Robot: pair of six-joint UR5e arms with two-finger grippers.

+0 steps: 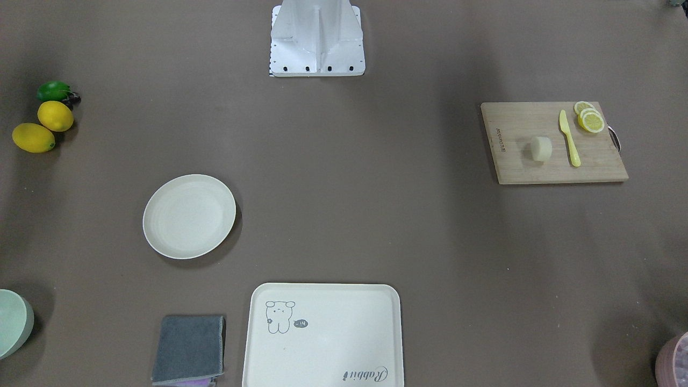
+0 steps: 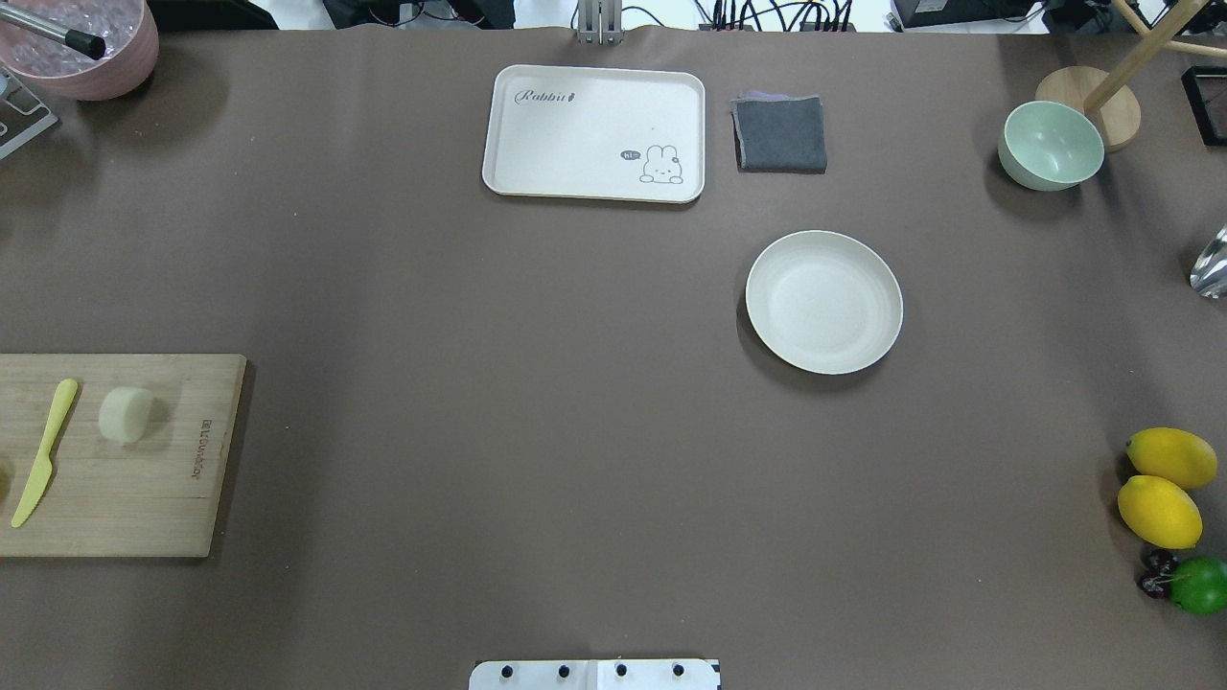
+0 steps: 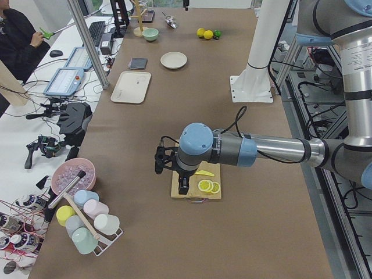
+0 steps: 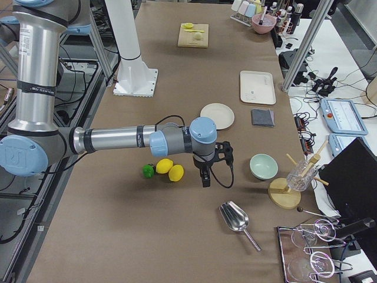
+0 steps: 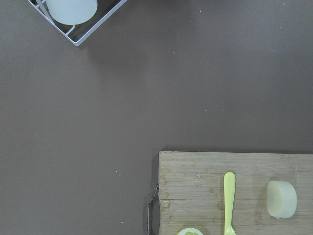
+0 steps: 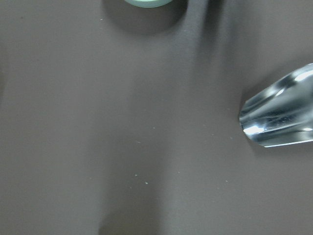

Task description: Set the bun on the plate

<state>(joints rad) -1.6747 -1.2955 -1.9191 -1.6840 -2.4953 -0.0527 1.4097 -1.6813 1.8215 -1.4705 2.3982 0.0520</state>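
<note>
The bun (image 1: 541,148) (image 2: 126,414) lies on a wooden cutting board (image 1: 516,164), next to a yellow knife (image 1: 570,138); the left wrist view shows it at the lower right (image 5: 281,199). The plate (image 1: 189,216) (image 2: 824,302) stands bare on the table's other half, far from the bun. My left gripper (image 3: 170,167) shows only in the exterior left view, hovering above the board's near end and hiding the bun there. My right gripper (image 4: 213,160) shows only in the exterior right view, above the table beside the lemons. Both are open.
Lemon slices (image 1: 590,118) sit on the board's corner. A cream printed tray (image 2: 594,132) and a grey cloth (image 2: 780,134) lie at the far edge. A green bowl (image 2: 1051,146), whole lemons (image 2: 1160,484), a metal scoop (image 4: 235,218) and a pink ice bowl (image 2: 77,48) ring the table.
</note>
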